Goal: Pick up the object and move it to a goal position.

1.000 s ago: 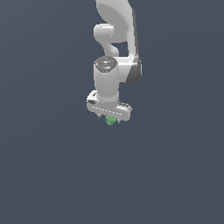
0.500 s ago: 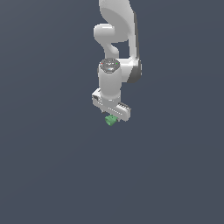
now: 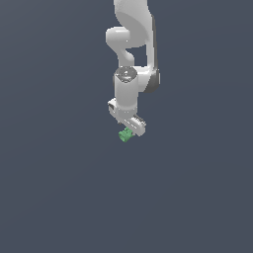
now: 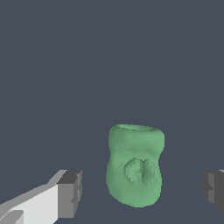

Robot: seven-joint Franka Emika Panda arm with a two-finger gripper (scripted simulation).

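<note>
Object point(image 4: 134, 170) between gripper point(image 4: 142, 188) fingers, gaps both sides; gripper wide open, holding nothing.

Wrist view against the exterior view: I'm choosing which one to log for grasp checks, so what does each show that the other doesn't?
Only the wrist view shows the gap on each side between the green object and the gripper's fingertips, plus the object's lumpy face with its dimpled mark. Only the exterior view shows the white arm reaching down and the gripper body above the object. Both show the green object at the open gripper against plain dark grey ground, with no goal marker visible.
</note>
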